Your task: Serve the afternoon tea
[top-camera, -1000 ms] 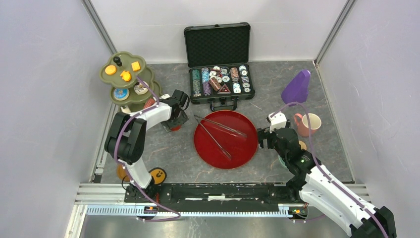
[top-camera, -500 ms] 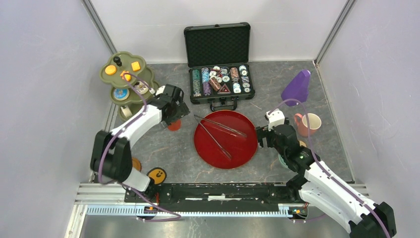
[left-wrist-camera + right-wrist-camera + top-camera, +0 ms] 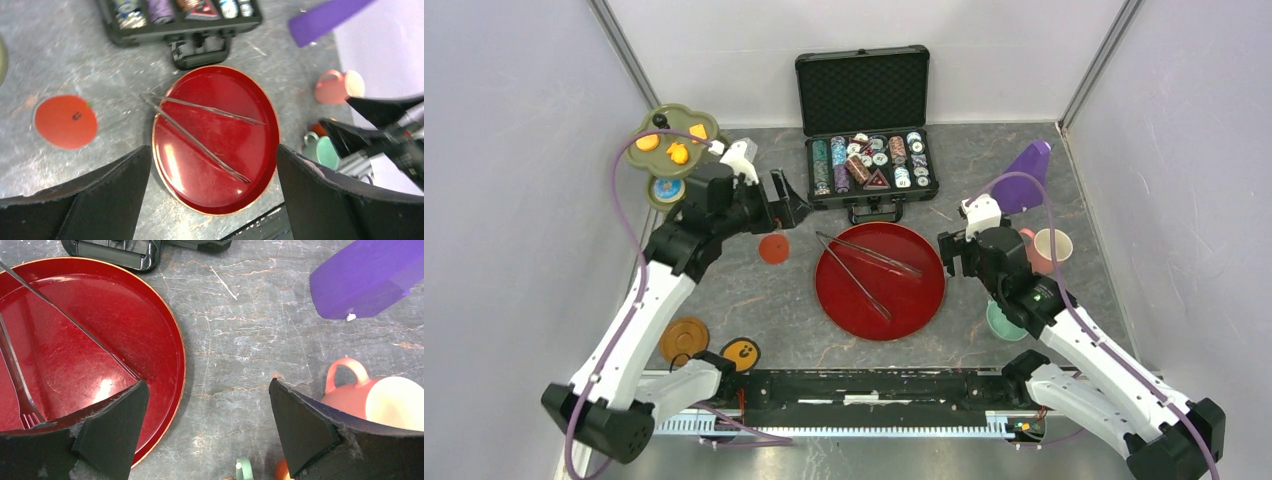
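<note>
Bright, even overhead light; soft glare patches the glossy round dark-red tray [image 3: 120,320], shadows on the grey stone-patterned counter [image 3: 240,355] fall faint, and wrist views look slightly soft.

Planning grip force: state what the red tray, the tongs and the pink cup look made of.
Red tray: likely lacquered plastic or wood; glossy, glare patches, fine scratches. Tongs: apparently metal; thin, silvery, reflective. Pink cup: plastic or ceramic, unclear; dull pink outside, cream inside.

Arms: left arm [image 3: 639,315], right arm [image 3: 1092,348], white shells, black joints
Cables [image 3: 614,180]: purple, looping (one per arm)
Fingers [image 3: 90,197]: black wedges
</note>
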You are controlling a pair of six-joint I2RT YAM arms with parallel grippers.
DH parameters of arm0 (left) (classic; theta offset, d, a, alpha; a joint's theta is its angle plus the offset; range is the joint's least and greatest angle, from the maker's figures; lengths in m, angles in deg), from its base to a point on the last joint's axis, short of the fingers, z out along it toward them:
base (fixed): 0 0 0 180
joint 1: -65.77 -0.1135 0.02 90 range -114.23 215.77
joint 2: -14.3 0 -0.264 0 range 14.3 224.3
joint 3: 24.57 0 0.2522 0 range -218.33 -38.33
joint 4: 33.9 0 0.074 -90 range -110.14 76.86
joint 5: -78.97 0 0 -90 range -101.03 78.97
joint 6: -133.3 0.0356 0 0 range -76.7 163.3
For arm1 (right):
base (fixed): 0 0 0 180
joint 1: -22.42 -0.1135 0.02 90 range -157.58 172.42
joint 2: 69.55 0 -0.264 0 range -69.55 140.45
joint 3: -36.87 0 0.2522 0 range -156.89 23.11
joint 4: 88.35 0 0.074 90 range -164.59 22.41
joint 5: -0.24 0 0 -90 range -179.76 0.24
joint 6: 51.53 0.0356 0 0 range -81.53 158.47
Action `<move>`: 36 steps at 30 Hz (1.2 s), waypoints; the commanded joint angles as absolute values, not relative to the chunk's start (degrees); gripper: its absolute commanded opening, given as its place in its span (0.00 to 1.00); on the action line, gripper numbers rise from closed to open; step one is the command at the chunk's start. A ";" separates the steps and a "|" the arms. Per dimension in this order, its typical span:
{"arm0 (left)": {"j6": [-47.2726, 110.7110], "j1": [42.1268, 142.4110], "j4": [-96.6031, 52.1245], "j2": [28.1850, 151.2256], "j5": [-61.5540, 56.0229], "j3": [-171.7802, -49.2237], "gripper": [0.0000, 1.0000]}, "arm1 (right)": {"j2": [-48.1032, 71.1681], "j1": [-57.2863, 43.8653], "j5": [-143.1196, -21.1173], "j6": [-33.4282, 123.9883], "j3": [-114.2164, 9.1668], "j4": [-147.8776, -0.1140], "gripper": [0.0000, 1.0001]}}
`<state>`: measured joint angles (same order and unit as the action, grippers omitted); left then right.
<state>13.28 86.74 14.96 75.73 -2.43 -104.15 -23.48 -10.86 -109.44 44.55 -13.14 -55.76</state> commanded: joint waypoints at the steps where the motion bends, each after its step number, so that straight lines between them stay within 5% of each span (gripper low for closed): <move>1: 25.68 86.66 11.09 69.39 8.77 -106.89 1.00 | -23.23 -11.16 -112.10 44.20 -18.44 -52.34 0.98; 14: 33.27 94.06 8.38 65.72 8.80 -101.88 1.00 | -23.51 -11.15 -128.92 46.52 -22.47 -42.96 0.98; 21: 33.22 94.18 7.59 66.24 8.01 -100.05 1.00 | -16.86 -8.72 -141.36 61.18 -21.07 -38.02 0.98; 27: 33.28 94.17 7.55 65.97 7.13 -98.90 1.00 | -14.40 7.46 -130.88 67.66 -17.36 -41.55 0.98; 36: 33.54 94.51 7.55 66.20 5.89 -98.20 1.00 | -11.70 8.79 -131.63 81.18 -16.76 -34.38 0.92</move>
